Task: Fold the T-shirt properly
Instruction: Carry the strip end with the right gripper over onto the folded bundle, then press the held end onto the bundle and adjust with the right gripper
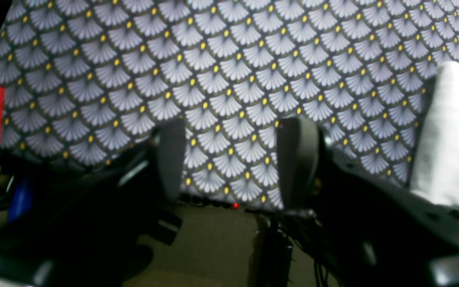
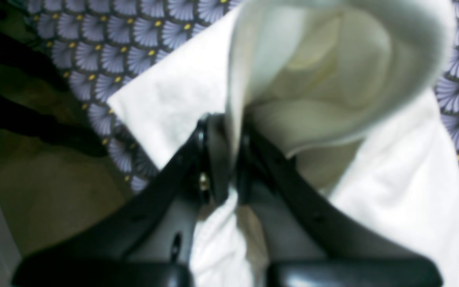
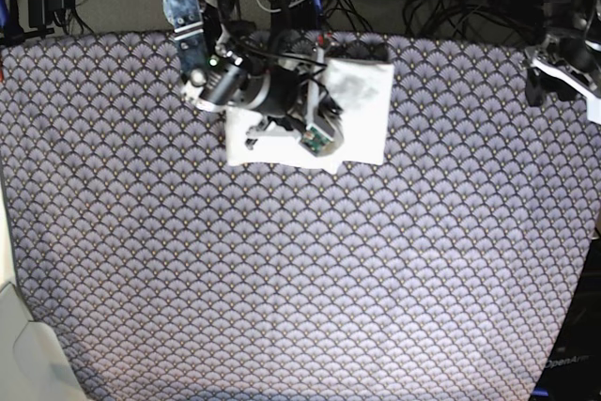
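Two claws | right claw point(image 2: 229, 159) pinching a raised T-shirt point(image 2: 393, 191) flap — likely carrying a fold across | left claw point(image 1: 231, 159) spread, idle over table point(image 3: 282, 279)

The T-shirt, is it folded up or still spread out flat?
Folded: the T-shirt is a small white rectangle on the patterned cloth, one layer lifted by the right gripper.

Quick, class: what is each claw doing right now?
Left claw: open, holding nothing.
Right claw: shut on the T-shirt.
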Robot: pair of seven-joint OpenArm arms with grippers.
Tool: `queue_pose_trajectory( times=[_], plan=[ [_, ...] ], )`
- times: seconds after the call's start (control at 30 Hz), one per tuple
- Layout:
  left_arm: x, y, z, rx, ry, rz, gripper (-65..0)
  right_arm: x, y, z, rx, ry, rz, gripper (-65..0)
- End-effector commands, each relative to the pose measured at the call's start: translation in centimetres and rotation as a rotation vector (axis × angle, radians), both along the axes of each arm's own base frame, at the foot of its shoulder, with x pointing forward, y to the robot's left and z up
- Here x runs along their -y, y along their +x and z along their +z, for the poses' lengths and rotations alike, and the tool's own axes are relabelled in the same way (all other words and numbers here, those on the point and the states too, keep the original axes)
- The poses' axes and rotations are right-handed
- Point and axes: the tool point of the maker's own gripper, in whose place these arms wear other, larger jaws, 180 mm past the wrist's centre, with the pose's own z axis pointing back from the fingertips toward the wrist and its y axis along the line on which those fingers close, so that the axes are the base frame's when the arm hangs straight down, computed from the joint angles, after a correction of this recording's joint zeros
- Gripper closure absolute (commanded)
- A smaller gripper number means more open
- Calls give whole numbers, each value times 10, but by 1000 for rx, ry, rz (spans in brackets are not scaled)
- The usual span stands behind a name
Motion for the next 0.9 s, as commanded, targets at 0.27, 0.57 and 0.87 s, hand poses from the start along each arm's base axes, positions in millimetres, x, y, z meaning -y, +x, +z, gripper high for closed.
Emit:
queue_pose_trajectory(
  times=[0.27,0.57,0.87],
  plan=[
    [13,6,10,41,40,-143,-357,-31,16,15,22,80,28,-6],
    [12,5,10,39,42,-143,-357,-62,-3,12,10,77,148,-271],
    [10,-2,5,10,43,-144,-357,-74,-8,79,206,156,196,-313]
  ],
)
